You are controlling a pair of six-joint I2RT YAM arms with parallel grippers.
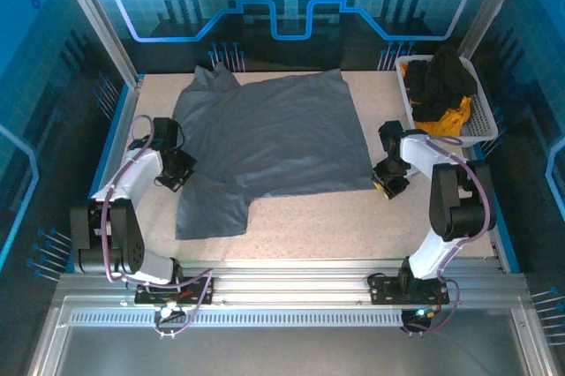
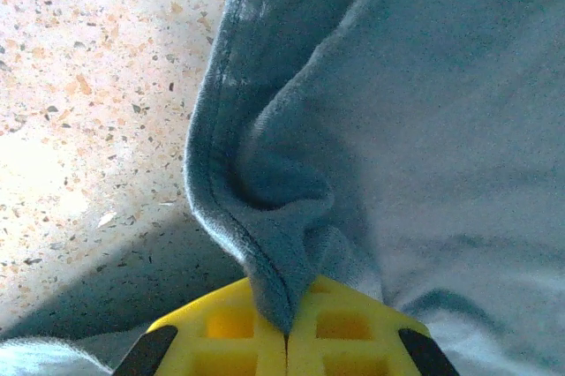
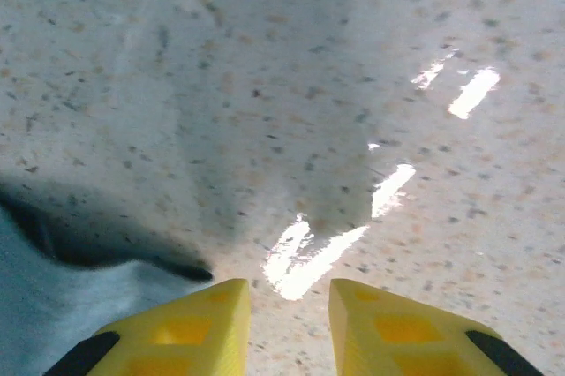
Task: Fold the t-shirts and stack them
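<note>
A large slate-grey t-shirt [image 1: 269, 142] lies spread over the middle of the table, one sleeve reaching toward the front left. My left gripper [image 1: 177, 170] sits at the shirt's left edge and is shut on a pinched fold of its hem [image 2: 278, 292]. My right gripper [image 1: 391, 180] hovers just off the shirt's front right corner, open, with bare table between its yellow fingers [image 3: 199, 323]; the grey cloth edge [image 3: 62, 305] lies to its left. Black t-shirts [image 1: 441, 80] and an orange-yellow one [image 1: 450, 117] are heaped in the basket.
The white slatted basket [image 1: 481, 120] stands at the table's back right, close behind the right arm. The speckled tabletop [image 1: 353, 226] runs along the front. Blue enclosure walls [image 1: 106, 49] surround the table.
</note>
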